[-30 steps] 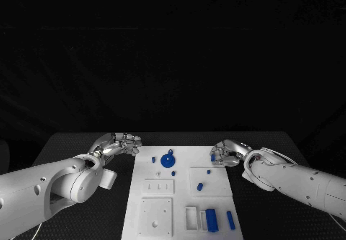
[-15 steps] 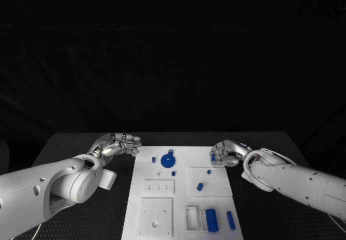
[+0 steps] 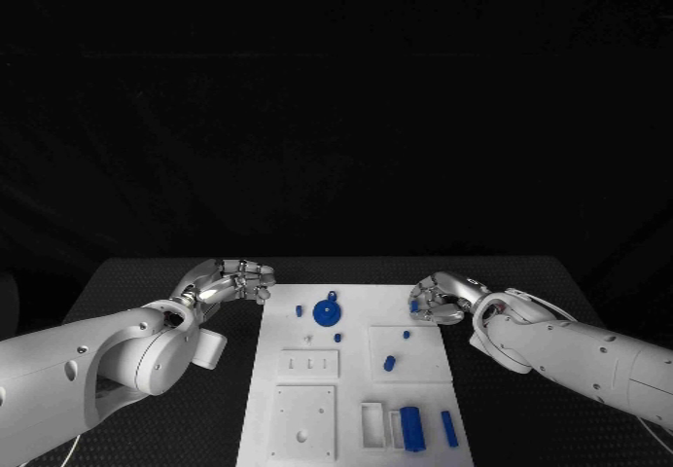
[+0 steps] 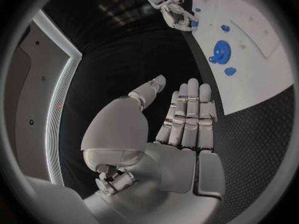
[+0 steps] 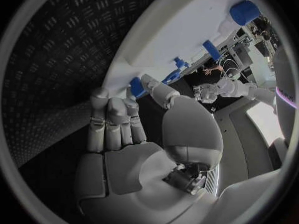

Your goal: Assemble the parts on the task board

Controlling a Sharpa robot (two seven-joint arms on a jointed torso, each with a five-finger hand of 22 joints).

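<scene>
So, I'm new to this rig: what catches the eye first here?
The white task board in the table's middle, dotted with small blue parts, the blue gear near its far end. The right hand is at the board's far right edge by a blue part; the left hand is off its far left corner.

Task board (image 3: 358, 389) looks like smooth matt white plastic; the blue parts on it, e.g. the round gear-like disc (image 3: 326, 312) and the block (image 3: 412, 428) at about 5 o'clock on the board, look like matt plastic too. Table (image 5: 50, 59) is black with a rough raised tread pattern, material unclear. Left hand (image 3: 233, 281) and right hand (image 3: 442, 297) have a silvery satin metal-looking finish with glints, and the white arm shells (image 3: 98, 365) look smooth, slightly glossy plastic.
</scene>
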